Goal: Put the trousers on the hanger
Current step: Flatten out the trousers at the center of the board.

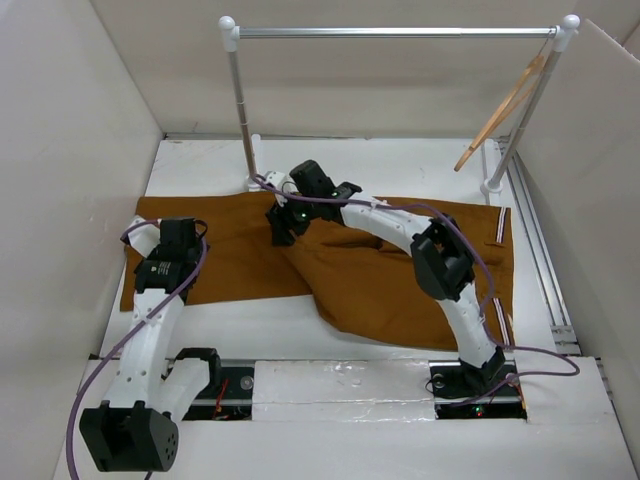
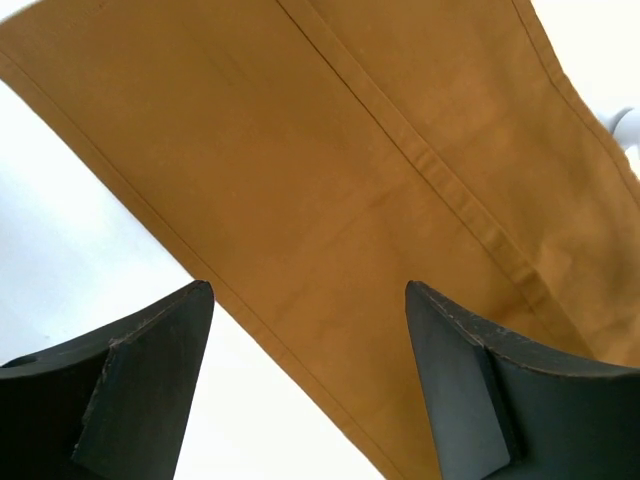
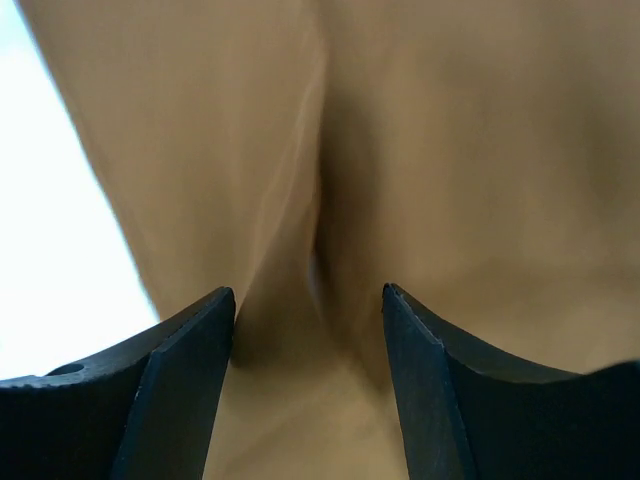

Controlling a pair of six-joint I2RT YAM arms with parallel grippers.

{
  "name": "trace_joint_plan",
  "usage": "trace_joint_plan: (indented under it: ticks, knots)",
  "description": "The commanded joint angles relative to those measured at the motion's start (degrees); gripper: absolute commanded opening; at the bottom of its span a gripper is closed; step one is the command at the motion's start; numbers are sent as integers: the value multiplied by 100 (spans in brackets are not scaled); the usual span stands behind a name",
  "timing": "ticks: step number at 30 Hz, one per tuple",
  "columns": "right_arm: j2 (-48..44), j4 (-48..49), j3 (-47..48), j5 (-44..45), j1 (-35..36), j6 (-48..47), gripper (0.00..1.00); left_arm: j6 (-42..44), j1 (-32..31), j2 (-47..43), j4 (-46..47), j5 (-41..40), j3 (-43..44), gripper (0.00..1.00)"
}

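Across the white counter [image 1: 330,170] the trousers [image 1: 400,270] lie spread, limp rust-brown woven cloth with a stitched seam and a soft raised crease, while the hanger [image 1: 500,115], a pale wood triangle, hangs well apart on the metal rail [image 1: 400,32]. We judge this another grasp: our right arm [image 1: 385,225] has its jaws apart straddling the crease, and our left arm [image 1: 150,330] has its jaws apart over a leg edge. Next we need a clean pinch on both sides.
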Motion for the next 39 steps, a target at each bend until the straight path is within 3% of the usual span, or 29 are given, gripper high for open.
trace_joint_plan:
  ticks: [1, 2, 3, 4, 5, 6, 7, 12, 15, 18, 20, 21, 23, 25, 30, 39]
  knots:
    - [-1470, 48, -749, 19, 152, -278, 64, -581, 75, 12, -103, -87, 71, 71]
    - [-1475, 48, -753, 20, 152, -279, 64, -582, 75, 12, -104, -88, 71, 71]
    - [-2041, 214, -1345, 37, 222, -296, 58, -704, 75, 65, -69, -97, 71, 68]
    - [-2360, 337, -1699, 116, 223, -287, 48, -723, 127, 109, -69, -53, 71, 40]
    - [-2676, 443, -2051, 143, 292, -287, 31, -723, 128, 144, -34, -36, 115, 22]
    - [-3289, 557, -2750, 221, 354, -235, 0, -714, 197, 144, 175, 104, 89, 7]
    - [-3599, 610, -3097, 257, 355, -209, 0, -671, 198, 153, 316, 244, 89, 0]
    - [-5331, 743, -5119, 573, 566, 54, 0, -433, 1801, 951, 644, 1571, -8, 0]
    - [-6500, 445, -6086, 740, 618, 178, 0, -284, 2568, 1006, 294, 1356, 202, 1]
    - [-7511, 24, -6641, 898, 618, 205, 2, 225, 3176, 1013, 248, 1405, 229, 31]
    - [-7976, -188, -6825, 943, 478, 196, 11, 497, 3879, 1207, 247, 1669, 133, 33]
    - [-8084, -337, -6870, 917, 478, 153, 28, 507, 4029, 1425, 230, 1757, 115, 34]
    - [-8234, -443, -6941, 828, 303, 135, 41, 516, 4451, 1567, 230, 1845, 10, 36]
    - [-8339, -558, -6976, 767, 224, 82, 48, 551, 4653, 1665, 388, 1864, -104, 40]
    - [-8305, -707, -6923, 539, -15, -111, 48, 341, 4654, 2050, 564, 1599, -193, 49]
    - [-8120, -708, -6756, 363, -67, -68, 47, 85, 4654, 2553, 1230, 1854, -482, 50]
